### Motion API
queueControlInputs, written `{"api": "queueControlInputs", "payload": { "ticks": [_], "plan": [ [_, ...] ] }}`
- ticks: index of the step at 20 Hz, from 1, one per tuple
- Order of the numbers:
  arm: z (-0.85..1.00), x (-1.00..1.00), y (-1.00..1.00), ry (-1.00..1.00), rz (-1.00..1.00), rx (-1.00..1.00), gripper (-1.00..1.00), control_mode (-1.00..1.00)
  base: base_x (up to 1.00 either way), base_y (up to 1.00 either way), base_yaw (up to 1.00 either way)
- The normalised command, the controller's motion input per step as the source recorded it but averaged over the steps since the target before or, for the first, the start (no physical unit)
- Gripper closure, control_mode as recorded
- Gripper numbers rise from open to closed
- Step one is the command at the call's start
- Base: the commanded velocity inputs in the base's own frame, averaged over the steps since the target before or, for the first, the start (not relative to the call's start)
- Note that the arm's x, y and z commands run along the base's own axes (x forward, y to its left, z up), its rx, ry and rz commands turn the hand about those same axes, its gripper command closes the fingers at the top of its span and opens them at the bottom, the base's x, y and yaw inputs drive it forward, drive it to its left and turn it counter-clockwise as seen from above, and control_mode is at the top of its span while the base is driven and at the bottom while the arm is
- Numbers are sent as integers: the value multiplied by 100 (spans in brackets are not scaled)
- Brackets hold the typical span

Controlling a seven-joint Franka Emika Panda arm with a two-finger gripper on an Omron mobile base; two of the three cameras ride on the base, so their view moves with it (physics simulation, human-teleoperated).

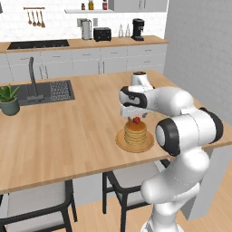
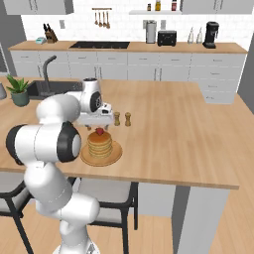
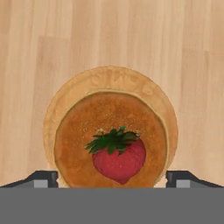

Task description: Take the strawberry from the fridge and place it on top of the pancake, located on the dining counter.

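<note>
Strawberry, small, red and topped with a green leafy cap, lies on the uppermost cake of the stack of round golden-brown pancakes, a little off the middle toward the camera side in the hand view. The stack sits centred on a flat round tan plate, and the plate rests on the long light-wood bench, close to its near edge.

Directly above the berry hangs the white arm's gripper, pointing straight down. Its two dark fingers stand wide apart, one on either side of the stack at the bottom corners of the hand view, with the berry in the open gap between them and touching neither. Nothing is clamped.

In the right base view two small brown shakers stand side by side on the bench just behind the plate. A dark sink with a dark tap is set into the far left of the bench, and a green potted plant stands beside it. Dark-legged, grey-seated chairs are tucked under the near edge. Against the far wall runs a grey-cabinet counter carrying a toaster, a kettle and a coffee machine.
</note>
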Motion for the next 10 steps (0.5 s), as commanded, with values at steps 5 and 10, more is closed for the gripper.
{"api": "queueControlInputs", "payload": {
  "ticks": [5,10],
  "plan": [
    [97,-86,42,4,0,-2,-100,-100,0,0,0],
    [38,-100,24,8,0,-2,-100,-100,0,0,0]
  ]
}}
